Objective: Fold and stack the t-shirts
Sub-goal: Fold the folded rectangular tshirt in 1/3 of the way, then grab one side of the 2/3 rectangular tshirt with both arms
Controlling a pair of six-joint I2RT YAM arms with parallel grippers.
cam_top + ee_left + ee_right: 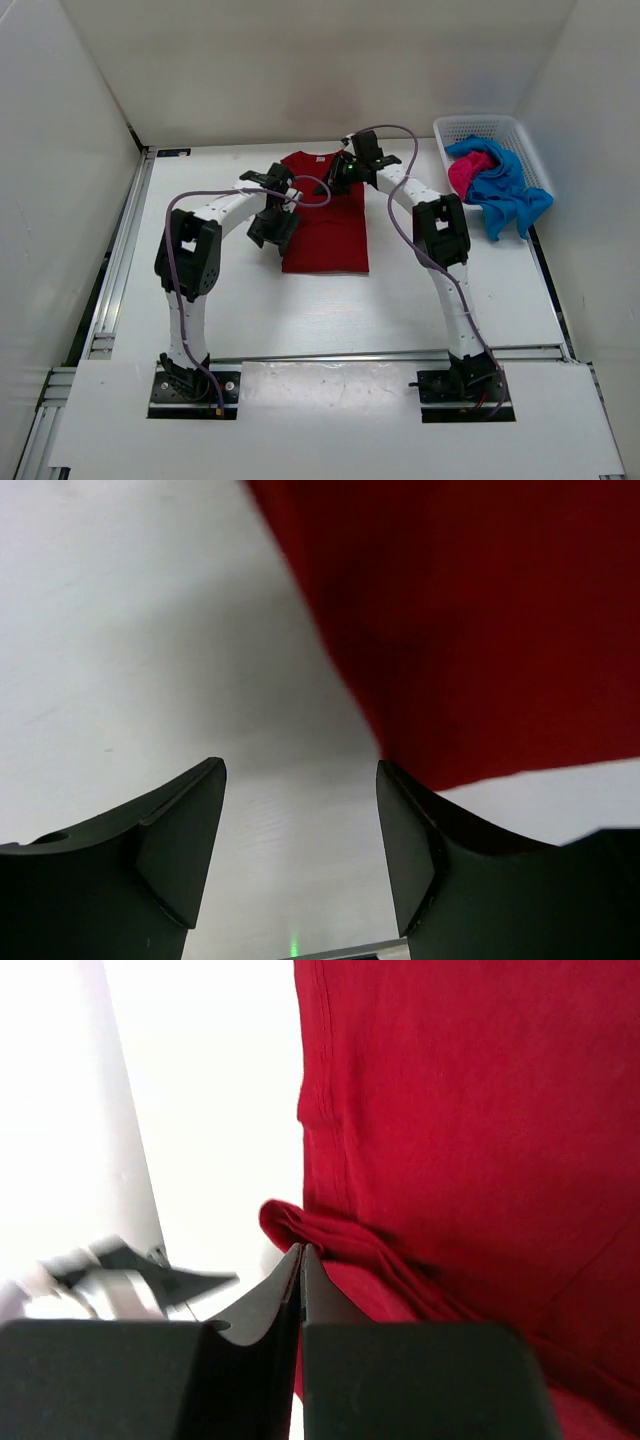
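I am folding the dark red cloth t-shirt (pixel 325 225), lying flat on the white bench (pixel 250 300). My right claw (pixel 301 1250) is clenching at a bunched edge fold; I cannot tell whether cloth is caught. My left claw (pixel 300 775) is hovering released beside the opposite edge; next, it needs gripping there

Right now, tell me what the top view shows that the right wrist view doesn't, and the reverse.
Top only: the whole red shirt spread flat, the left gripper at its left edge, and the basket at far right holding the pink shirt and blue shirt. Right wrist only: a close look at the right gripper, shut and apparently pinching a bunched fold at the shirt's edge, plus a stitched seam. Both: the red shirt and the white table.
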